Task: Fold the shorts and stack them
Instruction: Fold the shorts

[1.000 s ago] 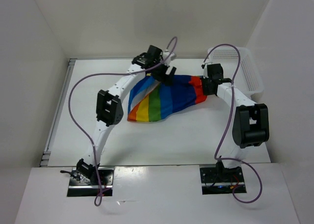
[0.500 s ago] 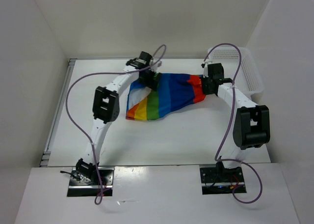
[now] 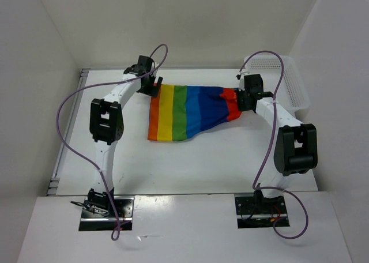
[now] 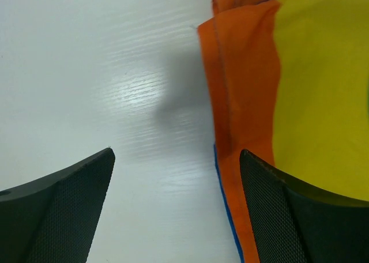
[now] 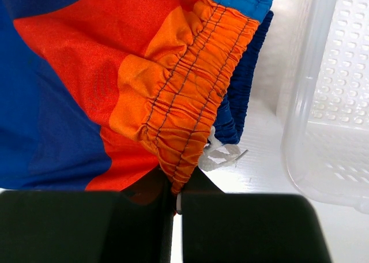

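The rainbow-striped shorts (image 3: 187, 112) lie spread on the white table, orange edge at the left, waistband at the right. My left gripper (image 3: 154, 85) is open and empty at the shorts' far left corner. In the left wrist view its fingers (image 4: 69, 205) straddle bare table beside the orange hem (image 4: 242, 101). My right gripper (image 3: 241, 98) is shut on the gathered orange waistband (image 5: 184, 101). The white drawstring (image 5: 222, 153) hangs beside it.
A white mesh plastic basket (image 3: 288, 81) stands at the far right, close to my right gripper; its wall (image 5: 323, 101) shows in the right wrist view. Purple cables loop over both arms. White walls enclose the table.
My left gripper swept the shorts' far edge out to the left, flattening the cloth, and stayed open. My right gripper has kept its hold and not moved.
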